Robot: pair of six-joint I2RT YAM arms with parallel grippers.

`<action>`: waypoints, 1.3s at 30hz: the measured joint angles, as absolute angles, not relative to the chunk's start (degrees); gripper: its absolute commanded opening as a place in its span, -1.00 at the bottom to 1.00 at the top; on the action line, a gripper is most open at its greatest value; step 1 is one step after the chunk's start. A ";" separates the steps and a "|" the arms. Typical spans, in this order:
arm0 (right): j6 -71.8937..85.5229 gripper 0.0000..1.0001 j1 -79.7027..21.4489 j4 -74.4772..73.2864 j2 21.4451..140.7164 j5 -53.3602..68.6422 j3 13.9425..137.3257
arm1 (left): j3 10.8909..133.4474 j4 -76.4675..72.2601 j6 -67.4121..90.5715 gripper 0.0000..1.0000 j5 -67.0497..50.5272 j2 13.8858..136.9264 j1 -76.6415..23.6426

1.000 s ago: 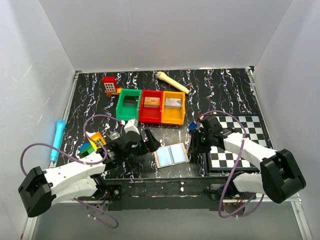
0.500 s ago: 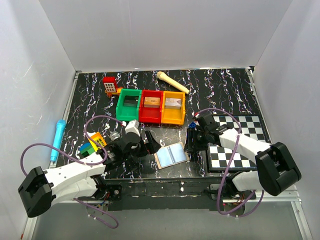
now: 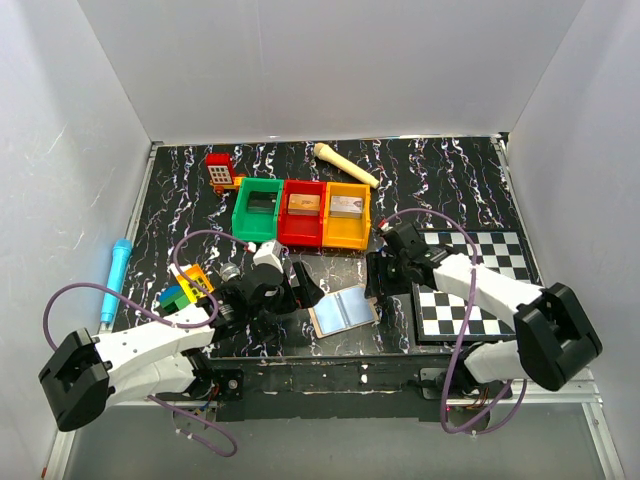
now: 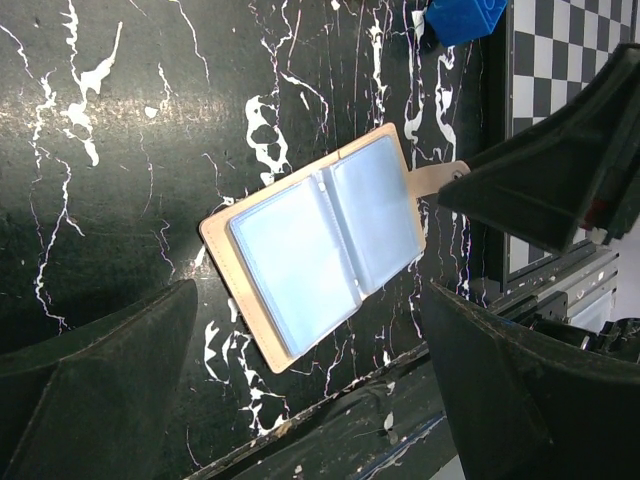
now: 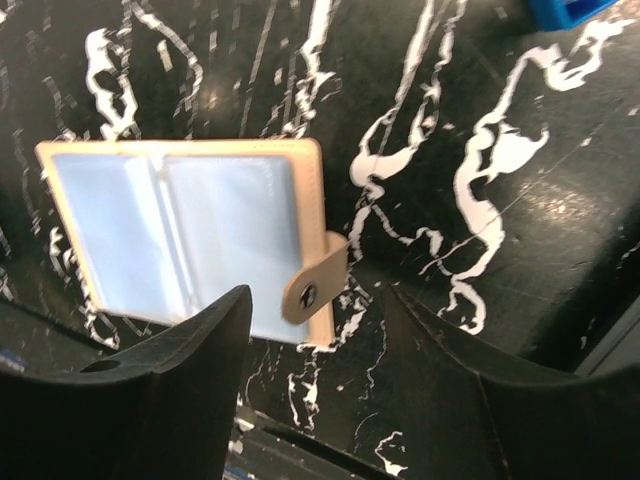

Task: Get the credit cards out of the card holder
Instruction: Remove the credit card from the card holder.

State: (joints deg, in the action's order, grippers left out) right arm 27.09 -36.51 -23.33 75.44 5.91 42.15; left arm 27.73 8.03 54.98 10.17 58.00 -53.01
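The card holder [image 3: 342, 309] lies open and flat on the black marbled table near its front edge, its pale blue-grey two-pocket lining up and a tan snap tab at its right side. It also shows in the left wrist view [image 4: 318, 240] and the right wrist view [image 5: 190, 235]. No card shows outside it. My left gripper [image 3: 300, 283] is open and empty, just left of the holder. My right gripper [image 3: 378, 280] is open and empty, just right of the holder; its fingers [image 5: 190, 380] straddle the snap tab [image 5: 315, 280] from above.
Green [image 3: 258, 208], red [image 3: 303, 213] and orange [image 3: 346, 213] bins stand behind the holder. A chequered board [image 3: 472, 285] lies at right, a small blue block [image 4: 465, 18] beside it. Coloured blocks [image 3: 185, 285] lie at left, a blue pen [image 3: 115, 278] far left, a wooden mallet [image 3: 345, 163] and red toy [image 3: 220, 172] at back.
My right gripper has moved slightly left at the holder's right edge. My left gripper has barely moved. The holder lies as before.
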 measured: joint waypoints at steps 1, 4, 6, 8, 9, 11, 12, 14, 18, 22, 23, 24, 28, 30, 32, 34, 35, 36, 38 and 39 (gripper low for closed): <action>26.89 0.14 -36.51 -23.62 76.51 5.08 42.76 | 27.73 8.05 54.98 0.86 10.04 58.06 -53.01; 26.52 -0.06 -36.51 -24.05 79.05 3.14 43.92 | 27.73 7.94 54.98 0.86 9.96 58.06 -53.01; 26.35 -0.20 -36.51 -24.21 80.68 2.57 44.51 | 27.70 7.90 54.98 0.86 9.93 58.06 -53.01; 26.17 -0.35 -36.51 -24.32 81.60 2.26 44.64 | 27.68 7.88 54.98 0.85 9.93 58.06 -53.01; 26.04 -0.44 -36.51 -24.43 81.80 2.17 44.64 | 27.68 7.90 54.98 0.85 9.91 58.06 -53.01; 25.85 -0.69 -36.51 -24.67 81.95 2.04 44.64 | 27.68 7.90 55.00 0.78 9.87 58.06 -53.01; 25.76 -0.86 -36.51 -24.73 81.93 2.04 44.64 | 27.68 7.88 55.00 0.72 9.85 58.06 -53.01; 25.39 -0.97 -36.51 -24.84 81.89 2.04 44.64 | 27.68 7.88 55.09 0.46 9.89 58.11 -53.01; 25.47 -0.97 -36.51 -24.95 78.41 3.25 43.53 | 27.62 7.51 56.82 -0.43 10.52 59.11 -53.01; 25.45 -0.97 -36.58 -25.12 69.47 6.55 41.52 | 25.23 5.28 59.09 -0.73 11.31 59.55 -53.01; 25.39 -0.97 -36.69 -25.21 67.11 7.77 41.34 | 24.32 4.43 59.53 -0.72 11.33 59.33 -53.01; 25.34 -0.97 -36.77 -25.23 65.67 8.67 41.34 | 22.90 2.74 59.86 -0.55 11.22 58.87 -53.01; 25.28 -0.97 -37.23 -25.19 61.71 12.67 41.32 | 17.80 -5.56 59.88 -0.13 8.86 56.14 -53.01; 25.39 -0.97 -37.56 -24.69 61.06 14.17 40.75 | 17.80 -9.45 58.28 -0.10 5.52 56.73 -53.01; 25.76 -0.97 -37.87 -23.88 60.64 15.44 39.33 | 20.47 -11.22 56.05 -0.10 1.48 59.75 -53.01; 26.44 -0.97 -38.22 -23.51 60.51 16.23 37.87 | 25.19 -11.73 53.91 -0.09 -2.52 65.12 -53.08; 26.85 -0.97 -38.44 -23.40 60.47 16.64 37.08 | 28.21 -12.01 52.84 -0.09 -4.47 68.58 -53.17; 27.09 -0.97 -38.59 -23.35 60.42 16.82 36.67 | 29.80 -12.40 52.23 -0.09 -5.65 70.59 -53.28; 27.59 -0.97 -38.79 -23.11 60.34 17.15 35.97 | 32.23 -12.97 50.98 -0.09 -8.12 74.00 -53.49; 27.92 -0.97 -38.83 -22.85 60.18 17.21 35.70 | 32.80 -13.02 50.48 -0.10 -9.06 75.16 -53.60</action>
State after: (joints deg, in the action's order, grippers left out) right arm 27.92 -38.83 -22.85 60.18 17.21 35.70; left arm 32.80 -13.02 50.48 -9.06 75.16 -53.60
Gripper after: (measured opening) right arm 0.053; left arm 0.454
